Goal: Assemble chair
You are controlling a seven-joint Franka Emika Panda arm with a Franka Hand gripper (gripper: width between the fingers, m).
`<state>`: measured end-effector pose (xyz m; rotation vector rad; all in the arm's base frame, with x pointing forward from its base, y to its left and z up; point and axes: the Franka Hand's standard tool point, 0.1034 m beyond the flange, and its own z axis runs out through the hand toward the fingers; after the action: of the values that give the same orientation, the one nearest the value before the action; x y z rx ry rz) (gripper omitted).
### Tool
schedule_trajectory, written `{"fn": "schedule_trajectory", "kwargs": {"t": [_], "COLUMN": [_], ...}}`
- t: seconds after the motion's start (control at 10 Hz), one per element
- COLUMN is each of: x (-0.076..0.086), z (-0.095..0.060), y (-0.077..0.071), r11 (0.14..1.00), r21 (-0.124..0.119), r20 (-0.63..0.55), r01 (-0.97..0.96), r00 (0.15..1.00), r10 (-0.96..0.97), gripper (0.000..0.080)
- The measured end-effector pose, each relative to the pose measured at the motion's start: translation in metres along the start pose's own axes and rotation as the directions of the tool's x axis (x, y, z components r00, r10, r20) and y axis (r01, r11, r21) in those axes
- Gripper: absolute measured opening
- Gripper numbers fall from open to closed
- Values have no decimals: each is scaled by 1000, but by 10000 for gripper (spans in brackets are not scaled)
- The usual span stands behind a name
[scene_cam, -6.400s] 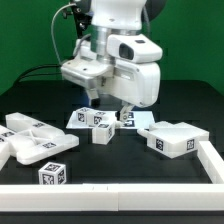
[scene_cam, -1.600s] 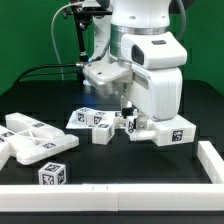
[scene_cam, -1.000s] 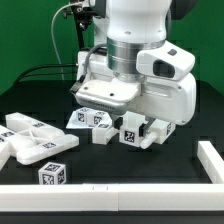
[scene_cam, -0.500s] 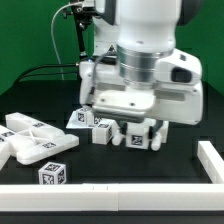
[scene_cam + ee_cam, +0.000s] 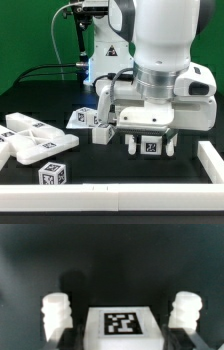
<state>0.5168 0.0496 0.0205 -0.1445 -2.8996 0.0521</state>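
Observation:
My gripper (image 5: 150, 133) is shut on a chunky white chair piece (image 5: 150, 147) and holds it on the black table, at the exterior view's right of centre. The piece carries a square marker tag facing the camera, with a rounded white post on each side. In the wrist view the same piece (image 5: 122, 324) fills the space between my dark fingers (image 5: 66, 339), its tag upward, and my gripper (image 5: 122, 343) is clamped on its sides. Other white chair pieces lie at the exterior view's left: flat panels (image 5: 28, 138) and a small tagged block (image 5: 53, 175).
A small white tagged block (image 5: 103, 135) sits near the middle, in front of the marker board (image 5: 84, 117). A white rail (image 5: 110, 196) borders the table's front and runs up the exterior view's right side (image 5: 211, 155). The arm's large body hangs over the centre right.
The arm has swung toward the camera and turned, and the gripper has closed on the white piece at the right. The piece's tag now faces the camera.

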Motion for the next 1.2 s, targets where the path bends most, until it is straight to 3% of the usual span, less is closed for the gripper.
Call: {"fn": "schedule_trajectory", "kwargs": {"t": [0.1,0.2,0.3,0.4,0.5,0.7,0.8,0.9,1.2], "x": [0,-1,-4,-9,-10,-23,-26,-30,-29], "z": [0,-2,-13,-30,-37,-52,-55,-57,-55], "y": [0,-1,-5,-7,-8,-9,-9,-9,-8], "r11": [1000,999,997,985,961,805,737,738,553], "r21": [0,0,1,1,0,-23,-35,-47,-70], "r20": [0,3,23,53,60,84,95,106,85], "r01": [-19,-52,-80,-172,-275,-593,-675,-673,-830], "r00": [1000,999,997,984,960,801,732,731,547], "r10": [19,52,80,172,275,593,675,674,833], "gripper": [366,456,581,628,628,649,649,649,649]}}
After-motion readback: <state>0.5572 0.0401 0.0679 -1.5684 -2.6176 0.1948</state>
